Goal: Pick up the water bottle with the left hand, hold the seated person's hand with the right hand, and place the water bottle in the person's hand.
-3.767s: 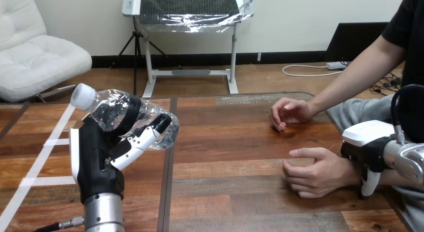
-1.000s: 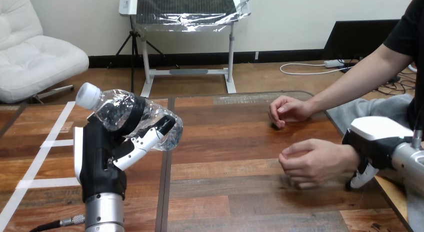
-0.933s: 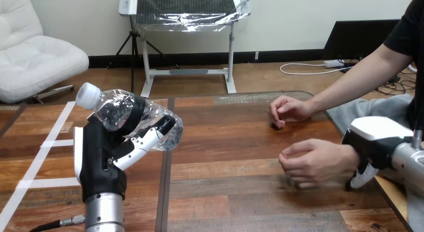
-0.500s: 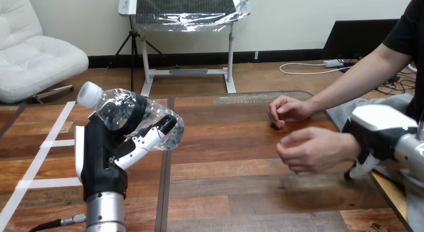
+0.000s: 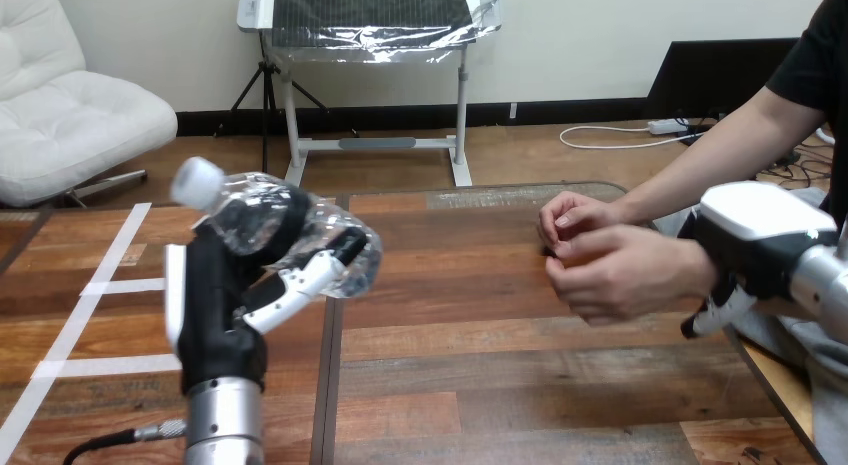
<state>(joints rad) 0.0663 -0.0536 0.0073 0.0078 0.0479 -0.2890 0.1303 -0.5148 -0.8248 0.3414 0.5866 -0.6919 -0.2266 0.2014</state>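
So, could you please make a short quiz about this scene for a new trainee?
1. True or false: the bottle is held upright.
2. How does the left hand meet the bottle? A. curled round it B. flat under it C. not touching it
3. Does the cap point toward the person or away?
Key: 1 false; 2 A; 3 away.

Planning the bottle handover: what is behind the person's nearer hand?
The person's farther hand, fingers curled, shows just behind it. The nearer hand covers its lower part, so whether the two touch, or anything lies between them, cannot be told.
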